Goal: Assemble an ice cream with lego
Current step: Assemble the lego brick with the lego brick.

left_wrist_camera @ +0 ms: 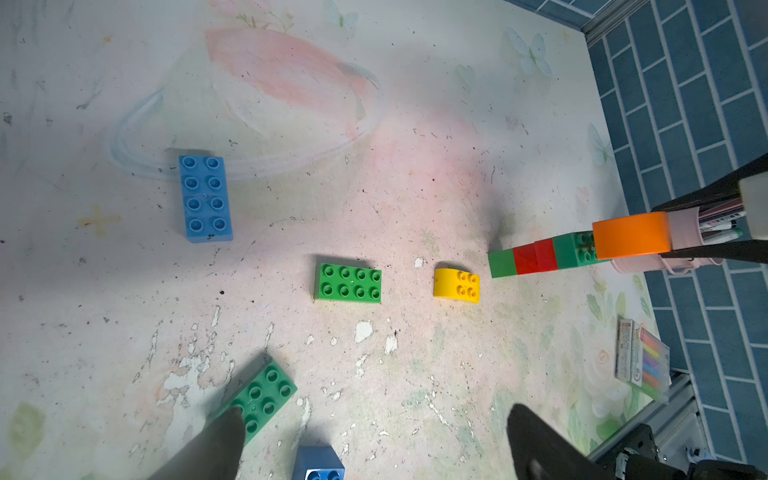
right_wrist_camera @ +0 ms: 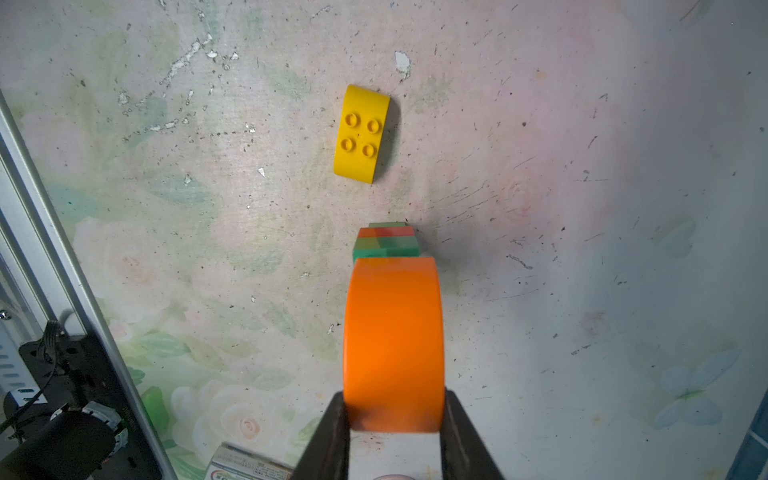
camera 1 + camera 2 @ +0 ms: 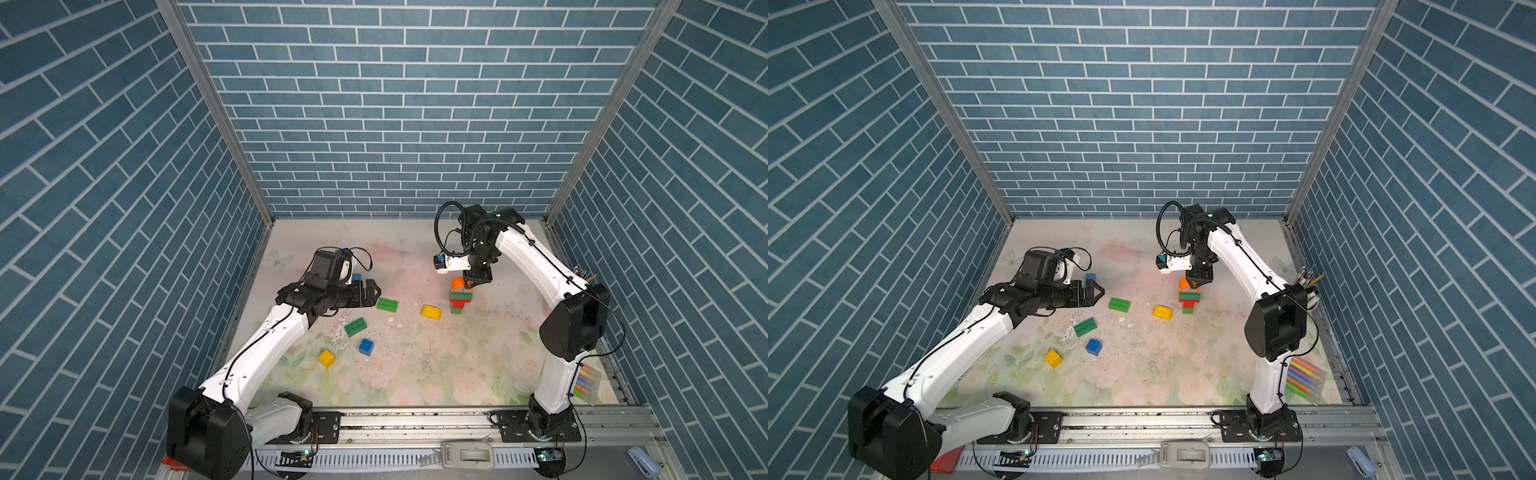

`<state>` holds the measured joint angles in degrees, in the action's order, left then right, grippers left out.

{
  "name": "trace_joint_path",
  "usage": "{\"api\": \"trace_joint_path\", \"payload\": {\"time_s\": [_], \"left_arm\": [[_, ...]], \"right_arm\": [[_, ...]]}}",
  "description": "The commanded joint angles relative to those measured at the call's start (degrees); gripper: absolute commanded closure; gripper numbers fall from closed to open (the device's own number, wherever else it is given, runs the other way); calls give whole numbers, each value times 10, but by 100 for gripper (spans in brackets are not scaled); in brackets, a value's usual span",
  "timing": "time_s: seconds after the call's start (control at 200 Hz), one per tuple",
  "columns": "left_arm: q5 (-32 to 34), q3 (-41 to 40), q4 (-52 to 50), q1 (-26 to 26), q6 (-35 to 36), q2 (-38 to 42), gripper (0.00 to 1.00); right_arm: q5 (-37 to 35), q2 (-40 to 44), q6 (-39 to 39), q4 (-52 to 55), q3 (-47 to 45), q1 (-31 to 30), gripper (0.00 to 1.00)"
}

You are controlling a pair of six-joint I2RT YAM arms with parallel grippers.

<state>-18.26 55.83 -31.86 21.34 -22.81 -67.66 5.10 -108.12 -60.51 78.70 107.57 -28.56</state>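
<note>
Right wrist view: right claw [image 2: 395,415] clamped on orange round-topped piece [image 2: 394,340], held directly over the green-and-red stack [image 2: 386,243]; can't tell if it's seated. Left wrist view shows the orange piece against the stack's top layer, some studs uncovered. Stack stands upright on the surface [image 3: 457,365], toward the right rear. Yellow round-topped piece [image 3: 431,311] lies near the stack, not touching. Left claw [image 3: 372,294] wide, holding nothing, above the surface. Loose lego: far green brick [image 3: 387,304], near green brick [image 3: 355,326], blue square brick [image 3: 366,346], yellow square brick [image 3: 326,358], blue oblong brick [image 1: 205,198]. Marker pack [image 3: 1304,376] sits by the right arm's base.
</note>
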Motion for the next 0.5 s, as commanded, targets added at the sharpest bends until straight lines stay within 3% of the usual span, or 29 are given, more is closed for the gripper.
{"api": "trace_joint_path", "payload": {"time_s": [0.0, 0.495], "left_arm": [[-1, -6, 0, -4, -2, 8, 0], [-3, -10, 0, -6, -1, 9, 0]], "right_arm": [[3, 4, -27, 17, -11, -5, 100], [-13, 0, -27, 5, -9, -8, 100]]}}
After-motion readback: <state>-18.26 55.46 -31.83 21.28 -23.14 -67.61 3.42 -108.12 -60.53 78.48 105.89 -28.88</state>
